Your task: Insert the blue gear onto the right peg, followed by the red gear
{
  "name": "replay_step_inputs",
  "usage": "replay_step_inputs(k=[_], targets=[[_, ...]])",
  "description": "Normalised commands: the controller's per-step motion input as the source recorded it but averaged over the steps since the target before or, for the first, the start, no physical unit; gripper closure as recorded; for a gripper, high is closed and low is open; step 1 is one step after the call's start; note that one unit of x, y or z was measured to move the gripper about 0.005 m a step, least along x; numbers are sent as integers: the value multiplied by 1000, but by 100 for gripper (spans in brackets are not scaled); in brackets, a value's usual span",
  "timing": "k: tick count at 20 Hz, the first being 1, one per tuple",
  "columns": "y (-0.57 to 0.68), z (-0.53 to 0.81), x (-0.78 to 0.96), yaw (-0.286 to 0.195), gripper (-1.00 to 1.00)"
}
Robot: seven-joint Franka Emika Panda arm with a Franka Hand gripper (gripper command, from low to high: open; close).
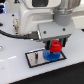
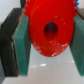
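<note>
In the exterior view the blue gear [image 1: 51,56] lies flat on the black-rimmed grey plate [image 1: 34,58], at its end toward the exterior view's right. The right peg is hidden under the gears. The red gear [image 1: 54,47] sits just above the blue gear, held between the fingers of my gripper [image 1: 55,46]. In the wrist view the red gear [image 2: 50,30] fills the middle, its centre hole dark, with the teal finger pads [image 2: 22,47] pressed against its two sides. The gripper is shut on it.
The thin shorter peg [image 1: 36,56] stands on the plate toward the exterior view's left. The plate lies on a white table [image 1: 15,72]. A black cable [image 1: 12,34] runs along the arm at the exterior view's left.
</note>
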Motion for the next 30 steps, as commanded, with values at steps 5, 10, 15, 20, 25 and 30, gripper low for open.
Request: replay_step_inputs(k=[5,10,15,20,25,30], targets=[[-126,-313,103,0,100],[-146,499,196,0,100],[-183,-5,222,0,100],[-126,-225,139,0,100],[4,266,63,0,100],[0,-61,114,0,100]])
